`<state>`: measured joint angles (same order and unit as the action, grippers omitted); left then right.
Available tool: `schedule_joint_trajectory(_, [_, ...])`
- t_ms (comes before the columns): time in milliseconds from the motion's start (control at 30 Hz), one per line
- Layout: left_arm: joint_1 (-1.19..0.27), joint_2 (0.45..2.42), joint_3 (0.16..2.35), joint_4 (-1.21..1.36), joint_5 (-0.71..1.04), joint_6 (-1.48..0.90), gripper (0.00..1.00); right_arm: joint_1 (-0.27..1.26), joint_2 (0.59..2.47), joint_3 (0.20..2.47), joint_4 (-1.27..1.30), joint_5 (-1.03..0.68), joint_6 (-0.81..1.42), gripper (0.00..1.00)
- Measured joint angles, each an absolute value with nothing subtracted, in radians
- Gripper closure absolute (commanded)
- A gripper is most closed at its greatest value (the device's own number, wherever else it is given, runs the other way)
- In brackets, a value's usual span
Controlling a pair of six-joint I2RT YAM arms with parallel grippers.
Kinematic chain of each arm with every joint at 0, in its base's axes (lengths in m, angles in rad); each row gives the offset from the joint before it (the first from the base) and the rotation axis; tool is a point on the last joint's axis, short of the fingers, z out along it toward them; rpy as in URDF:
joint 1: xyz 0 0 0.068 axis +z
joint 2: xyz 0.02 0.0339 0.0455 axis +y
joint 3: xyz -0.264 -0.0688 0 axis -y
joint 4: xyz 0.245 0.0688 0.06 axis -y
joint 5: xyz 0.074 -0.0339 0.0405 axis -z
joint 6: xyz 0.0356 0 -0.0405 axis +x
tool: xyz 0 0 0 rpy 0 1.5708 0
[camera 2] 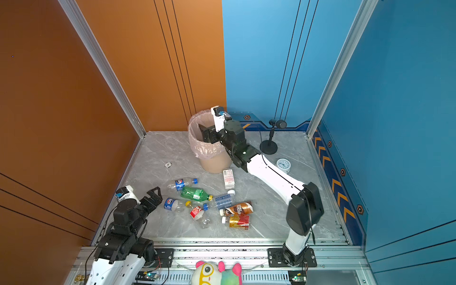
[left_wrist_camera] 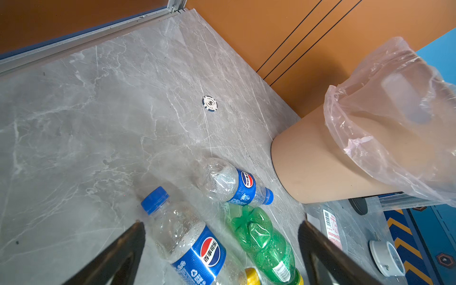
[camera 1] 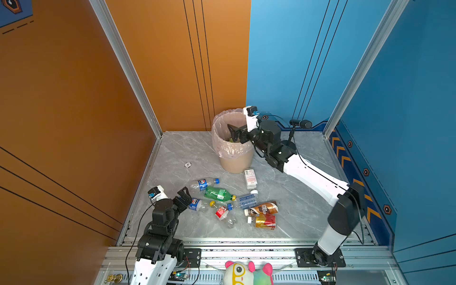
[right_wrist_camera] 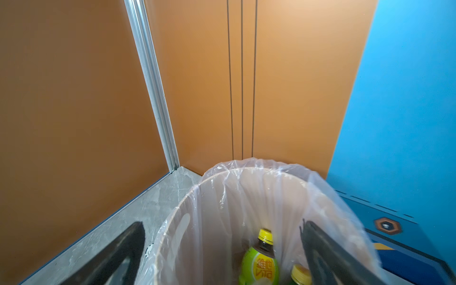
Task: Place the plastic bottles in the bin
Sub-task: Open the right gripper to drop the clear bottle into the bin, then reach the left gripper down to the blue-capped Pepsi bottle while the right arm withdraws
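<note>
While my right claw [camera 1: 233, 134] hangs wide open, empty, over the bin [camera 1: 235, 165], my left claw [camera 1: 185, 197] also stands open.

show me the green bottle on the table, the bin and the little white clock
green bottle [camera 1: 218, 194], in a top view, middle of its body
bin [camera 1: 235, 164], in a top view, bare wall below the bag
white clock [camera 2: 283, 164], in a top view, its face

Btls [camera 1: 218, 194] in frt of bin [camera 1: 235, 165]
</note>
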<state>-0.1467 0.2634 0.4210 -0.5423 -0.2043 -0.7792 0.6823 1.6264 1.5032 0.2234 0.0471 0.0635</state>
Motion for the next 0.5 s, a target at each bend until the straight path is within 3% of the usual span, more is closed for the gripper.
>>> schedule_joint_trajectory(267, [-0.144,0.327,0.421,-0.530,-0.185,-0.795,0.02,0.734,1.150,0.971,0.258,0.187,0.115,0.00])
schedule_joint_trajectory(500, [-0.143,0.381,0.421,-0.526,-0.167,-0.806,0.03,0.741,1.068,0.748,0.114,0.260,0.227,0.00])
